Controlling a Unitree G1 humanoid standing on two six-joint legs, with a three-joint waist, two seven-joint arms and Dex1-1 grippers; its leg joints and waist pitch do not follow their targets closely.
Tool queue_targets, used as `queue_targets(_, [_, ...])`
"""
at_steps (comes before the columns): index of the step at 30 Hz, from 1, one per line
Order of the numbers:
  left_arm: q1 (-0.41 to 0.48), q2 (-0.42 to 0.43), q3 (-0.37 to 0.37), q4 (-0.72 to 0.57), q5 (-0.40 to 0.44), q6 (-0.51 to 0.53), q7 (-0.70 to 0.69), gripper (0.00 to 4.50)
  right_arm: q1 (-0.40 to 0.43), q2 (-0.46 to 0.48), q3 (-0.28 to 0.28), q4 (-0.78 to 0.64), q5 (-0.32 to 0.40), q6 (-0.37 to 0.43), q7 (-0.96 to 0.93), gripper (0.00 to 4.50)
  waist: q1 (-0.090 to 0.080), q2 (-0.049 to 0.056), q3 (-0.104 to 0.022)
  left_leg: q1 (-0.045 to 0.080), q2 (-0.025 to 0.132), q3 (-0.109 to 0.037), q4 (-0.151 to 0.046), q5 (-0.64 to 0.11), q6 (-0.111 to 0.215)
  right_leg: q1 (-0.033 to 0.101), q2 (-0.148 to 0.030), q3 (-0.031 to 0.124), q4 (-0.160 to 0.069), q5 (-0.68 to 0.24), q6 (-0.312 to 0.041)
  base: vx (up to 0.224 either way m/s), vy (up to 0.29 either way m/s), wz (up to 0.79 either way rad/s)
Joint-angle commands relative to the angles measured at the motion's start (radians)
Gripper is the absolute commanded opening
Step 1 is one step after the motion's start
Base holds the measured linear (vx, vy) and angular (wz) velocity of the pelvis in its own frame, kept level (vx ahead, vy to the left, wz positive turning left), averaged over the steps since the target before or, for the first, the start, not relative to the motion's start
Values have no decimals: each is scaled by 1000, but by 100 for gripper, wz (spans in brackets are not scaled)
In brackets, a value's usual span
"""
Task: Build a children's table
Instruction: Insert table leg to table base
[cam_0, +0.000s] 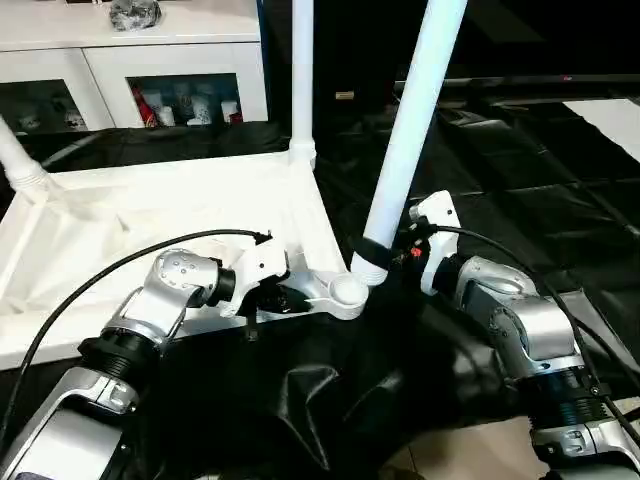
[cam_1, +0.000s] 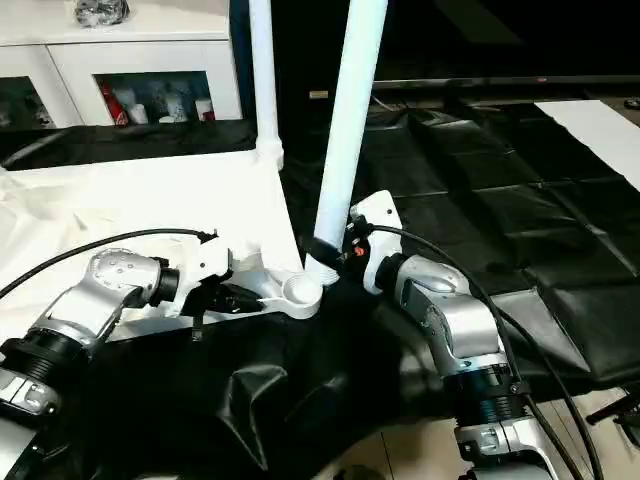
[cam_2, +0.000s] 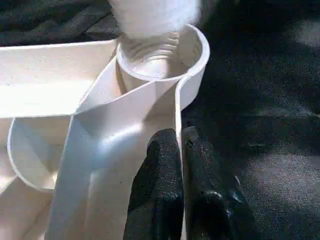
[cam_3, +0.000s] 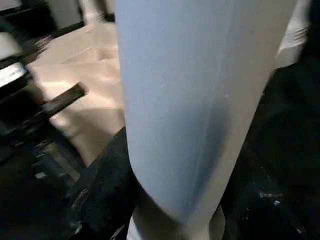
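At frame centre, the right gripper grasps a tilted leg at the tabletop corner socket — the left gripper pinches the rim; seating likely needs straightening.

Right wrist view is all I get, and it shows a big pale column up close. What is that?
Observer: A table leg, tilted, gripped near its lower end by the right tool.
Operator: Where does that end go?
Observer: Its ribbed end sits at the mouth of the socket at the tabletop's near corner.
Operator: Is anything steadying the tabletop?
Observer: The left tool is shut on its rim beside that socket.
Operator: Any legs fitted already?
Observer: A far leg stands upright in another corner.
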Motion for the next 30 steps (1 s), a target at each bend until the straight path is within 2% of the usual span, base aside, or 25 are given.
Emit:
queue_targets(1, [-1,-32,-4,-55,-16,27,3,0,-30,-9,19,-7,-3,15,15,190,0,-7,-67,38,45,-32,-69,-386,-25,21,-80,36,-110,-583,-121,0,0,0])
queue_targets(7, [4,-79,-27,-81,-8,27,25,0,-50,-10,28,47,-28,2,25,190,5,-6,-71,35,48,-33,-74,-374,-25,25,-80,36,-103,-518,-134,0,0,0])
queue_targets(10, [13,-77,-37,-100,0,24,21,0,-57,-14,35,58,-37,10,27,190,9,-6,-74,33,50,-29,-75,-348,-20,28,-79,40,-96,-444,-157,0,0,0])
queue_targets(14, [15,-74,-35,-105,11,31,28,0,-61,-24,46,61,-40,30,33,190,16,-5,-76,32,50,-26,-75,-320,-16,33,-78,41,-90,-395,-170,0,0,0])
queue_targets(22, [3,-56,-29,-71,41,18,58,0,-59,-64,60,52,-39,64,78,190,18,-7,-73,31,49,-27,-76,-332,-19,36,-79,40,-94,-436,-155,0,0,0])
queue_targets(23, [3,-55,-29,-71,40,20,58,0,-58,-69,57,48,-38,68,83,190,16,-5,-71,33,49,-29,-76,-346,-22,34,-80,39,-97,-464,-149,0,0,0])
queue_targets(25, [2,-53,-31,-71,39,22,56,0,-57,-75,55,44,-35,74,89,190,14,-8,-70,33,48,-30,-76,-360,-24,33,-80,37,-101,-497,-137,0,0,0])
queue_targets(27, [2,-53,-29,-72,35,27,53,0,-53,-87,54,32,-27,85,96,190,12,-5,-69,36,46,-32,-74,-375,-25,29,-81,35,-107,-546,-122,0,0,0])
queue_targets(30, [1,-55,-27,-71,33,29,48,0,-49,-96,55,24,-23,91,103,190,12,-7,-69,37,46,-32,-74,-378,-25,28,-80,33,-111,-560,-115,0,0,0])
